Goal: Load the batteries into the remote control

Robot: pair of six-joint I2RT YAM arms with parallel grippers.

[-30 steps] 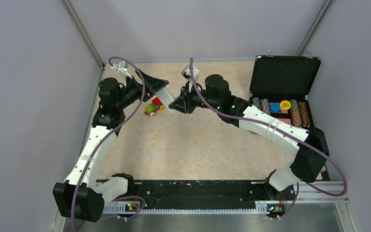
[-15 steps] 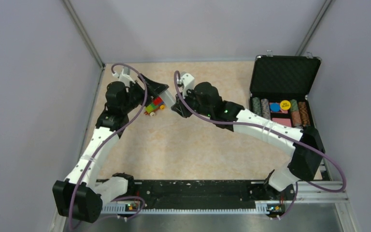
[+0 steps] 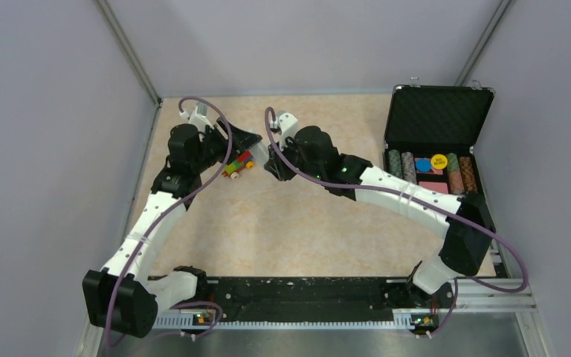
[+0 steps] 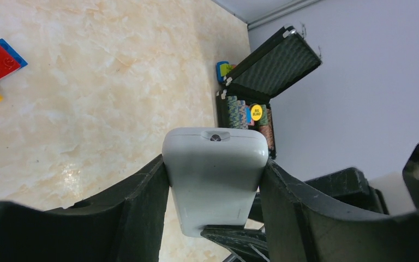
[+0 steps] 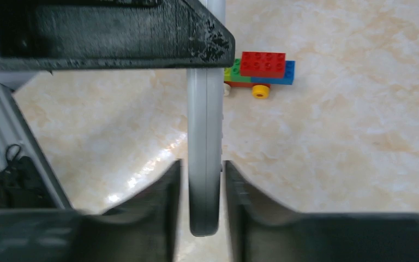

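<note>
1. Step in hand, as I judge it, is a two-armed hold or handover: the remote control hangs above the table, upper centre-left of the overhead view.
2. The left gripper clamps its long edges; the right gripper stands slightly open around its flat faces.
3. No batteries are in sight. The next move likely calls for one arm to let go, freeing the back cover.
4. The toy-brick train lies close by, while the chip case sits well apart at right. The lower middle of the tabletop offers room.
</note>
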